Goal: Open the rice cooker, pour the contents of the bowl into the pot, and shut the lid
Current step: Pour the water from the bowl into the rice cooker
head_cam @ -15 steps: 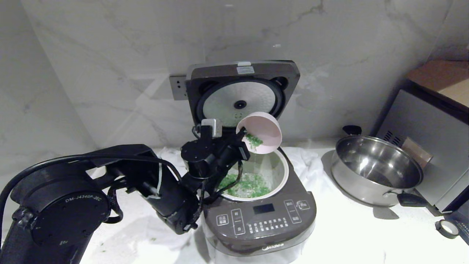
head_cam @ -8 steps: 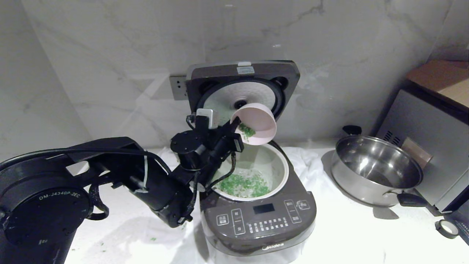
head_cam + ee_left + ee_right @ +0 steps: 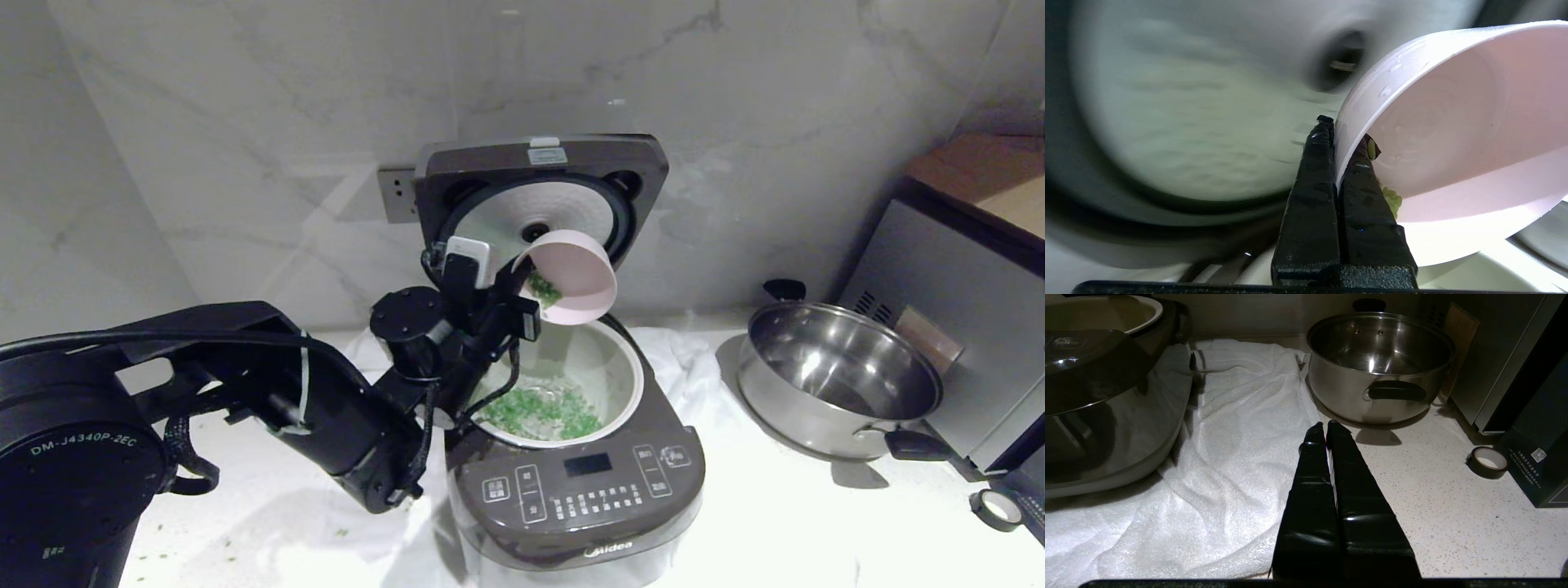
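Note:
The dark brown rice cooker (image 3: 571, 498) stands with its lid (image 3: 539, 159) upright against the wall, pale inner plate facing me. The pale pot (image 3: 630, 384) inside holds green and white contents (image 3: 543, 412). My left gripper (image 3: 522, 306) (image 3: 1343, 130) is shut on the rim of the pink bowl (image 3: 575, 273) (image 3: 1453, 122). It holds the bowl tipped on its side above the pot's back left. A few green bits (image 3: 541, 288) (image 3: 1392, 200) cling inside the bowl. My right gripper (image 3: 1326, 428) is shut and empty, well above the counter, outside the head view.
A shiny steel pan (image 3: 841, 376) (image 3: 1380, 363) sits right of the cooker, with a grey oven box (image 3: 963, 294) behind it. A tape roll (image 3: 998, 509) lies at the right edge. A white towel (image 3: 1241, 416) lies under the cooker. Stray green bits (image 3: 339, 532) dot the counter at left.
My left arm has lifted the bowl up and slightly left, in front of the lid's plate, and rolled it further over. Fewer green bits remain in the bowl.

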Motion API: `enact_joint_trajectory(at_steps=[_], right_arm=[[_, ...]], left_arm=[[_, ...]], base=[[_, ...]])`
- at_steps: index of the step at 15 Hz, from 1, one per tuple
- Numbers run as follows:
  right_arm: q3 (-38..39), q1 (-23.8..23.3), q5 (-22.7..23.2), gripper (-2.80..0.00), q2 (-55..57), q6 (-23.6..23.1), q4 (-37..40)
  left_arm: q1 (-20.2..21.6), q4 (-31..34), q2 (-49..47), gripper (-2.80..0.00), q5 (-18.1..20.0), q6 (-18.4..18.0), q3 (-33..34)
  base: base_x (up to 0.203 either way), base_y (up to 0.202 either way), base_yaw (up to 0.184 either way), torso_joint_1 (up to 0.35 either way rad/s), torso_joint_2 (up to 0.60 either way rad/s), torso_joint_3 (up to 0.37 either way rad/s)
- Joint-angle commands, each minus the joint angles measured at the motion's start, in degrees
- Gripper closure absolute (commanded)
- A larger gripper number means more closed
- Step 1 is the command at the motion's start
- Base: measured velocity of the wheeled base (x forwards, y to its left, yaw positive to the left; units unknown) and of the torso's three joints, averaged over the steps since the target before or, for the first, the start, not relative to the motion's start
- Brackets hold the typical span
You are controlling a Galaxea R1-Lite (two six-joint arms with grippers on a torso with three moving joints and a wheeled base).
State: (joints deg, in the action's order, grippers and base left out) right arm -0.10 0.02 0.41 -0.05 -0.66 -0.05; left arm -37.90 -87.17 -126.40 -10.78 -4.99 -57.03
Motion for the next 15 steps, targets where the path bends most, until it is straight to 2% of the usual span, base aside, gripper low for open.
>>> enact_joint_trajectory(at_steps=[1,2,3,5,7,9,13,15], right_arm=[[0.01,-0.01,0.02,0.00,-0.02,-0.04,-0.04],[0.01,0.06,0.02,0.00,0.05,-0.04,-0.04],[0.01,-0.02,0.02,0.00,-0.04,-0.04,-0.01],[0.01,-0.02,0.02,0.00,0.05,-0.04,0.05],[0.01,-0.01,0.02,0.00,0.05,-0.04,-0.01],[0.01,0.06,0.02,0.00,0.05,-0.04,-0.04],[0.01,0.06,0.02,0.00,0.05,-0.04,-0.04],[0.01,0.04,0.02,0.00,0.05,-0.04,-0.04]], left_arm=[[-1.65,-0.49,-1.30,0.00,-0.19,0.19,0.49],[-1.16,-0.49,-0.97,0.00,-0.16,1.17,-1.04],[-0.59,-0.49,-1.36,0.00,-0.11,4.08,-1.96],[-0.41,-0.49,-1.59,0.00,-0.13,6.09,0.15],[-0.08,-0.49,-0.97,0.00,0.07,12.16,0.55],[-0.97,-0.49,-1.45,0.00,-0.44,10.93,1.63],[-0.87,-0.49,-1.17,0.00,-0.64,11.21,3.23],[-1.44,-0.49,-2.98,0.00,-0.54,10.93,1.44]], base=[[0.000,0.000,0.000,0.000,0.00,0.000],[0.000,0.000,0.000,0.000,0.00,0.000],[0.000,0.000,0.000,0.000,0.00,0.000],[0.000,0.000,0.000,0.000,0.00,0.000],[0.000,0.000,0.000,0.000,0.00,0.000],[0.000,0.000,0.000,0.000,0.00,0.000],[0.000,0.000,0.000,0.000,0.00,0.000],[0.000,0.000,0.000,0.000,0.00,0.000]])
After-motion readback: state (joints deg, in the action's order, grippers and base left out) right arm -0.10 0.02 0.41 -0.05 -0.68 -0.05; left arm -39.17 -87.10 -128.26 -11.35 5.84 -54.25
